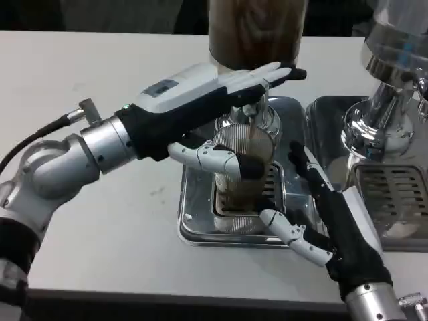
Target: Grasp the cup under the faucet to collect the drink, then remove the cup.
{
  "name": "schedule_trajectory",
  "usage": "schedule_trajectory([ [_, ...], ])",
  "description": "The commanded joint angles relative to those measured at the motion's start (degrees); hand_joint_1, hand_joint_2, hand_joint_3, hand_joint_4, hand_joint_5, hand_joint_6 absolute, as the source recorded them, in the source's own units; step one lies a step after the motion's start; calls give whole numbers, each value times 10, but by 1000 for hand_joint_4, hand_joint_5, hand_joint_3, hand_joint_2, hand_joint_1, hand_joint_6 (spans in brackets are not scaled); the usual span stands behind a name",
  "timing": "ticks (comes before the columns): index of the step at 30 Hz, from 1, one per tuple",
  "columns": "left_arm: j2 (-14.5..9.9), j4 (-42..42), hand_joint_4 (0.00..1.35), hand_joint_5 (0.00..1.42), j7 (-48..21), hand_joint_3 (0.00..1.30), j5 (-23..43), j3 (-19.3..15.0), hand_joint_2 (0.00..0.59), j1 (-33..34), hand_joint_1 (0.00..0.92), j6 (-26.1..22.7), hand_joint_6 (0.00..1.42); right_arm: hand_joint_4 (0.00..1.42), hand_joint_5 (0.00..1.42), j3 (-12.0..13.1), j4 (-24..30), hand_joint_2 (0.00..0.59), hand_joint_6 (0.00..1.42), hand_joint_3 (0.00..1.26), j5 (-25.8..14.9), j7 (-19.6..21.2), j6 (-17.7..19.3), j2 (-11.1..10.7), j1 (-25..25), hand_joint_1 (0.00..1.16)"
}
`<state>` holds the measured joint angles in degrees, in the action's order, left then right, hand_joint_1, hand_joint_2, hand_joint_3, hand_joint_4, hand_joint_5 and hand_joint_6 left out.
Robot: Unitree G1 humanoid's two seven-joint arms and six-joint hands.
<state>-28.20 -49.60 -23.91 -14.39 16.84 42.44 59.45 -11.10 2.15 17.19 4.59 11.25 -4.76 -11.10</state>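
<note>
Left robot hand [200, 100] open above ribbed cup [242, 167]; right robot hand [331, 221] released; no legible writing.

Cup [242, 175] hemmed: left robot hand [200, 100] over, faucet [251, 110] above; open table [100, 227] leftward.

I count one ribbed clear plastic cup [242, 175] and two drink dispensers: one with a dark brown tank [257, 30], one with a clear tank and chrome base [394, 73]. Two shiny steel drip trays [200, 227] [394, 194] sit on my one white counter [87, 100]. Two white-backed hands [200, 100] [338, 227].
</note>
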Motion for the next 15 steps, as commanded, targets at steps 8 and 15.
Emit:
schedule_trajectory([
  [8, -18, -7, 0, 60, -12, 69, -30, 10, 56, -10, 0, -7, 57, 66, 50, 9, -49, 259, 65, 56, -12, 5, 32, 8, 46, 531],
  [15, -24, -1, 0, 60, -11, 76, -25, 3, 57, -14, 0, -7, 56, 66, 50, 10, -90, 260, 65, 56, -21, 3, 41, 13, 76, 530],
])
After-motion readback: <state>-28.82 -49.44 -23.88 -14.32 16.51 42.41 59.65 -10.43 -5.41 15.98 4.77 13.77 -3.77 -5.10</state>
